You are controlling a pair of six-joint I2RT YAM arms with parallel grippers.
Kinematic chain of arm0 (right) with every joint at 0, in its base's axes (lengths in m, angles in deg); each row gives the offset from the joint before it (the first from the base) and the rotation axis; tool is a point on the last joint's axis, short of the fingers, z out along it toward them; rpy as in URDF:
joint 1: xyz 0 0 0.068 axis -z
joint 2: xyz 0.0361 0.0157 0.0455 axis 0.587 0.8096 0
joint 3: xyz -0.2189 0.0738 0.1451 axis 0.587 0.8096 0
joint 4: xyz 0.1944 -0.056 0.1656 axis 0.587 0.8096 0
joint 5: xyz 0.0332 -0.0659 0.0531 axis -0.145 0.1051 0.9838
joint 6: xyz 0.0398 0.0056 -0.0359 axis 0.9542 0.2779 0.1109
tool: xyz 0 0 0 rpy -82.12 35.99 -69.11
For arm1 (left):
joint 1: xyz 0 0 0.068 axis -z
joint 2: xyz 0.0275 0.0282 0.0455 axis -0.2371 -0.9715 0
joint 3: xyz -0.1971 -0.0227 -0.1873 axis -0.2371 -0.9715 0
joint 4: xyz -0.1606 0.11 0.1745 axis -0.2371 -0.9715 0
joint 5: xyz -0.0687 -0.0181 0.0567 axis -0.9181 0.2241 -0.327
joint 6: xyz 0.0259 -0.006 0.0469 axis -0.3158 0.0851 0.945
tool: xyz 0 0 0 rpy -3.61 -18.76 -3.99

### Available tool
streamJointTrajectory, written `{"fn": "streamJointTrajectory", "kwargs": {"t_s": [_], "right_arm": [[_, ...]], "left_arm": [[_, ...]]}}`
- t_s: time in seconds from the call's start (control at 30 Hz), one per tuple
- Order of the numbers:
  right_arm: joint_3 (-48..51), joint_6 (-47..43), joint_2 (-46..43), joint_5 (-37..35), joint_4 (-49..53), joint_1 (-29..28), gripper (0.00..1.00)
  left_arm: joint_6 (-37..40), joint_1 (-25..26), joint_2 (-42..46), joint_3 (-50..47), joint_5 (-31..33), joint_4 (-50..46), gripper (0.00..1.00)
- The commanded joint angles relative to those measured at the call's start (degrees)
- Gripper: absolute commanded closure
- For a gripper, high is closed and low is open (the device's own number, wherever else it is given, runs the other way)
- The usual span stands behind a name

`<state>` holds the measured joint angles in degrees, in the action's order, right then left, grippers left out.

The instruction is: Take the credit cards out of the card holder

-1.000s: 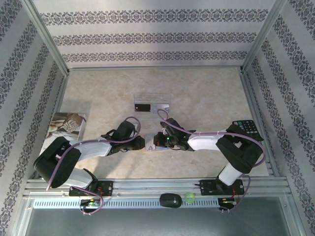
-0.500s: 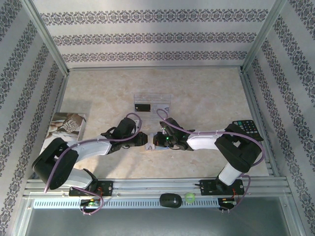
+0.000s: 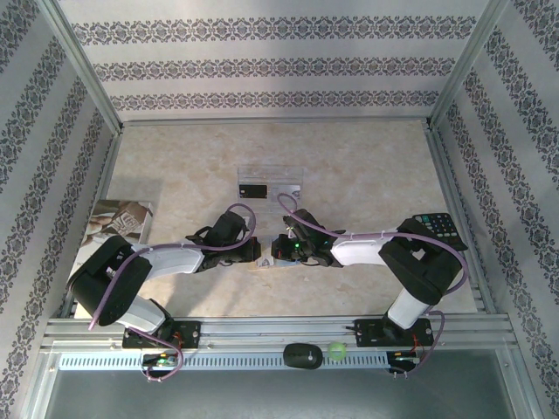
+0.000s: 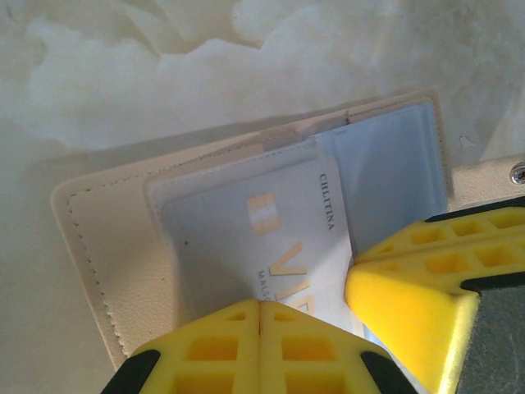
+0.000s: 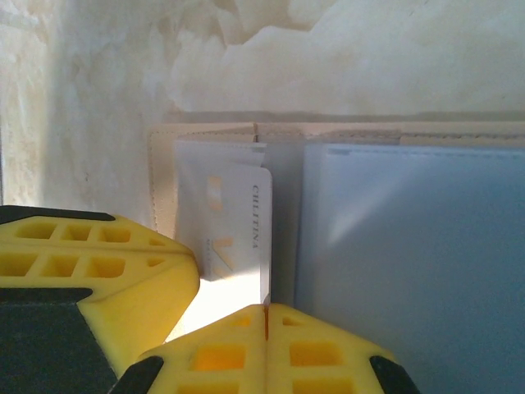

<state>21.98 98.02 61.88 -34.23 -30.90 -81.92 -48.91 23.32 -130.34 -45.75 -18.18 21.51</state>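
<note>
The card holder (image 4: 90, 238) lies open on the table, tan at its border and pale blue-grey inside (image 5: 410, 246). A pale credit card (image 4: 246, 238) with gold lettering sticks partway out of its left pocket. My left gripper (image 4: 261, 305) is shut and its tips rest over the card's near end. My right gripper (image 5: 265, 310) is shut, with the card's (image 5: 221, 222) lifted right edge running into the seam between its tips. In the top view the two grippers (image 3: 253, 250) (image 3: 278, 253) meet over the holder and hide most of it. The black credit card (image 3: 252, 189) lies in the clear tray (image 3: 284, 183).
A printed booklet (image 3: 118, 220) lies at the left. A black keypad device (image 3: 441, 229) sits by the right wall. A black object (image 3: 302, 356) and a green ball (image 3: 336, 352) rest on the front rail. Patterned walls enclose the table.
My left gripper has barely moved, and the holder's pale patch still shows. The right arm has barely moved.
</note>
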Motion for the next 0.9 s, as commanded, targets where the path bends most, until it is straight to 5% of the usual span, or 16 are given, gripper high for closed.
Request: {"fn": "streamJointTrajectory", "kwargs": {"t_s": [0.0, 0.87], "right_arm": [[-0.2, 0.3, 0.8, 1.5, -1.0, 0.6, 1.00], [-0.4, -2.7, -0.7, 6.4, -0.8, 3.7, 0.78]], "left_arm": [[-0.7, -0.3, 0.5, -1.1, 0.6, 0.3, 0.95], [-0.1, -2.3, -1.2, -3.0, -2.8, 3.7, 1.00]]}}
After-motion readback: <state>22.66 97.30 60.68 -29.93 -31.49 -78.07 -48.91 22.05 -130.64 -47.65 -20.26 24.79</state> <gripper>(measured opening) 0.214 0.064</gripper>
